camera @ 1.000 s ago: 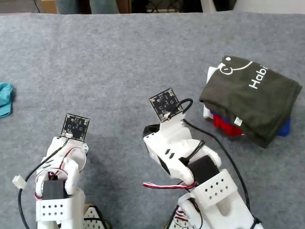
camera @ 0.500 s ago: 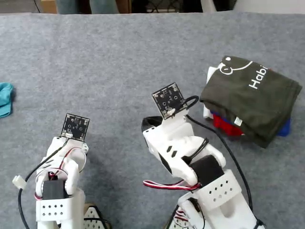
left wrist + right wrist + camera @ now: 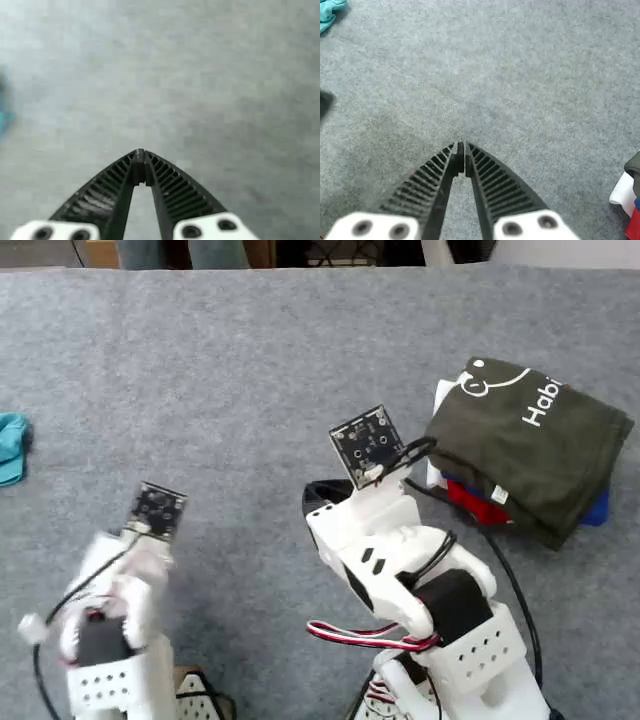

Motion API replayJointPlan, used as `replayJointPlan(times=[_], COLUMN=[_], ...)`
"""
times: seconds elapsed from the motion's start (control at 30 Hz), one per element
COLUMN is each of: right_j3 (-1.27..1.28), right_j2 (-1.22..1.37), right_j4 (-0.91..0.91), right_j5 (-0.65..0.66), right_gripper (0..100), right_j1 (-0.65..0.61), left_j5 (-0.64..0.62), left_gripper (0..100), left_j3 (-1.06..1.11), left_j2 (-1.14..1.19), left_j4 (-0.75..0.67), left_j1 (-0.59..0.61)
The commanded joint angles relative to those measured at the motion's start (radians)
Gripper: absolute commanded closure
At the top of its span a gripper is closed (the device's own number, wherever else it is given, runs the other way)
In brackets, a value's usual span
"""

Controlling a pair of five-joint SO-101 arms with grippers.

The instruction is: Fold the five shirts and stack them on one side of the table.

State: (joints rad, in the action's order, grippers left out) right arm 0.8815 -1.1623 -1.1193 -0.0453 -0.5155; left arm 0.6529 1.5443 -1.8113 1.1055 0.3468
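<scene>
Just changed: the right arm (image 3: 410, 580) has risen straight up over the last second, and the left arm (image 3: 110, 620) has begun to shift, its upper part smeared with motion.
Left gripper (image 3: 139, 152): jaws pressed together at the tips, nothing between them, grey table cover beneath.
Right gripper (image 3: 460, 147): jaws likewise closed and empty, over bare cover.
Folded stack (image 3: 525, 455): a dark olive shirt on top with red, blue and white layers showing under it; it sits off to the right side of the right jaws, near but not touching, and its corner peeks in beside them in the right wrist view.
Teal shirt (image 3: 10, 448): loose and unfolded at the table's far left edge, well ahead of both pairs of jaws and off to their left, nearer the left pair.
Table (image 3: 250, 360): grey felt-like cover, open between the jaws and the teal cloth.
Meaning for the task: four shirts look done, I judge; the teal one seems the last, and both arms are empty, neither heading toward it yet.
</scene>
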Motion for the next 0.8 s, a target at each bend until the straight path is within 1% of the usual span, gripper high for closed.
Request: replayJointPlan(times=[0.0,0.07,0.13,0.2,0.27,0.33,0.47,0.6,0.67,0.77], right_j3=[-0.048,-0.048,-0.048,-0.048,-0.051,-0.053,-0.058,-0.059,-0.059,-0.059], right_j2=[-0.002,-0.002,-0.001,0.001,0.018,0.045,0.097,0.116,0.116,0.116], right_j4=[-0.008,-0.002,-0.002,-0.002,-0.005,-0.006,-0.002,-0.003,-0.003,-0.008], right_j5=[0.002,0.002,0.002,0.002,0.002,0.002,0.002,0.002,0.002,0.002], right_gripper=[98.4,98.4,98.4,98.4,98.4,98.4,98.4,98.4,98.4,98.4], right_j1=[-0.006,-0.006,-0.011,-0.011,-0.011,-0.011,-0.012,-0.012,-0.012,-0.012], left_j5=[0.178,0.183,0.190,0.189,0.186,0.130,-0.008,-0.026,-0.058,-0.092], left_gripper=[97,97,97,97,97,96,87,79,76,75], left_j3=[-0.166,-0.166,-0.163,-0.191,-0.254,-0.349,-0.575,-0.740,-0.812,-0.951], left_j2=[0.000,0.028,0.092,0.189,0.315,0.462,0.822,1.191,1.350,1.568], left_j4=[-0.072,-0.140,-0.213,-0.258,-0.272,-0.270,-0.236,-0.193,-0.198,-0.201], left_j1=[0.288,0.458,0.591,0.687,0.757,0.805,0.888,0.897,0.897,0.897])
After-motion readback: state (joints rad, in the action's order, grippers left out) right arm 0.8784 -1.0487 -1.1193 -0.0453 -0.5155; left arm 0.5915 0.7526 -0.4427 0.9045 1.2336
